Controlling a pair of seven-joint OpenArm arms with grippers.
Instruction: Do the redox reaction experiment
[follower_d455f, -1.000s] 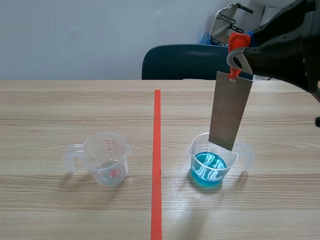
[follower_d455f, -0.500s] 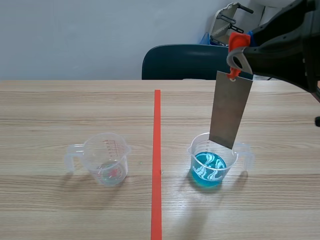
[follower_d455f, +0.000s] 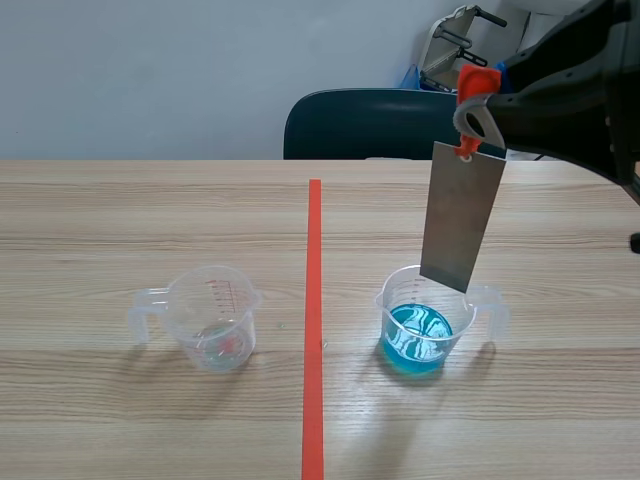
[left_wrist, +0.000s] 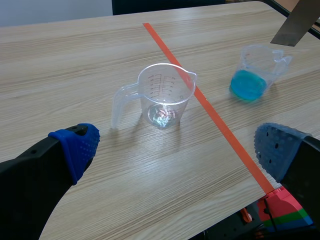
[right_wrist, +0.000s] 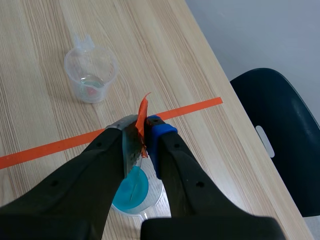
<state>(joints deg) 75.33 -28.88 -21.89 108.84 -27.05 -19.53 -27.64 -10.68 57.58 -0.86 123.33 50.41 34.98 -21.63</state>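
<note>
A clear empty measuring cup (follower_d455f: 212, 318) stands left of the tape line. To the right of the line is a second cup (follower_d455f: 425, 325) holding blue liquid. Above it hangs a grey metal sheet (follower_d455f: 460, 220), its lower edge just over the cup's rim. My right gripper (follower_d455f: 475, 95) is shut on the sheet's orange-tagged top. In the right wrist view the gripper (right_wrist: 142, 132) pinches the orange tag, with the blue cup (right_wrist: 134, 189) below and the empty cup (right_wrist: 91, 74) ahead. My left gripper (left_wrist: 176, 146) stands open, short of the empty cup (left_wrist: 165, 95).
An orange-red tape line (follower_d455f: 314, 320) runs down the middle of the wooden table. A dark chair (follower_d455f: 370, 125) stands behind the far edge. In the left wrist view, the blue cup (left_wrist: 255, 70) and the sheet's corner (left_wrist: 295, 25) lie beyond the tape.
The metal sheet has swayed slightly above the blue cup. Both cups stay where they were.
</note>
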